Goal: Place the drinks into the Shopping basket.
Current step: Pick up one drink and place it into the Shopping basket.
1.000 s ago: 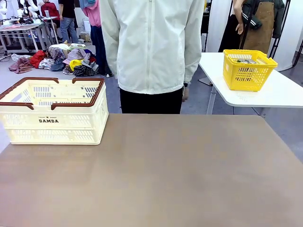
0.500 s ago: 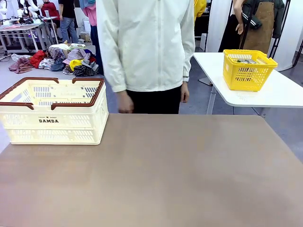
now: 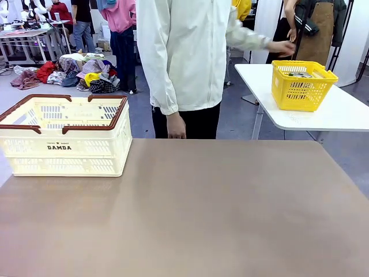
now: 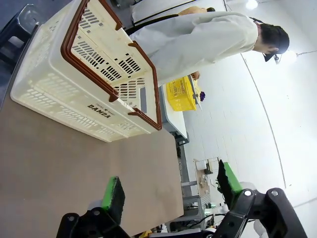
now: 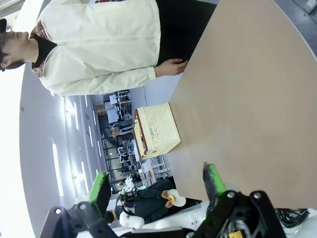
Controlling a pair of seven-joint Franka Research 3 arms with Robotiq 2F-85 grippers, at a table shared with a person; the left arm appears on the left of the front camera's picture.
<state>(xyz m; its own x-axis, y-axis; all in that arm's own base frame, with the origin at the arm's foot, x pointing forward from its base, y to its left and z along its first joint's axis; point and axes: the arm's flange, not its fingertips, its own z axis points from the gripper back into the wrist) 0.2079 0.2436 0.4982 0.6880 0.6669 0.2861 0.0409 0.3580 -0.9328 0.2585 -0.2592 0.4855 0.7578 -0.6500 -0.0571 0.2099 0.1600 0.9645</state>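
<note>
The Shopping basket [image 3: 63, 138], cream-white with a brown rim and "DAMDA" on its side, stands at the table's left far corner. No cans can be seen inside it. The drinks are out of view. In the left wrist view my left gripper [image 4: 171, 186] hangs open above the brown table, with the Shopping basket [image 4: 89, 79] ahead of it. My right gripper [image 5: 156, 186] is open too, nothing between its green pads, and it looks across the table at the Shopping basket [image 5: 153, 130]. At the far edge a person in a white jacket [image 3: 184, 52] stands turned towards the right.
A yellow basket [image 3: 302, 85] sits on a white side table [image 3: 340, 115] at the back right, and the person's hand [image 3: 282, 47] reaches towards it. Their other hand [image 3: 176, 128] hangs by the far table edge. The brown tabletop [image 3: 202, 213] is bare.
The person has turned and stretched one arm out to the yellow basket. Their other hand still hangs at the table's far edge. The basket has not moved.
</note>
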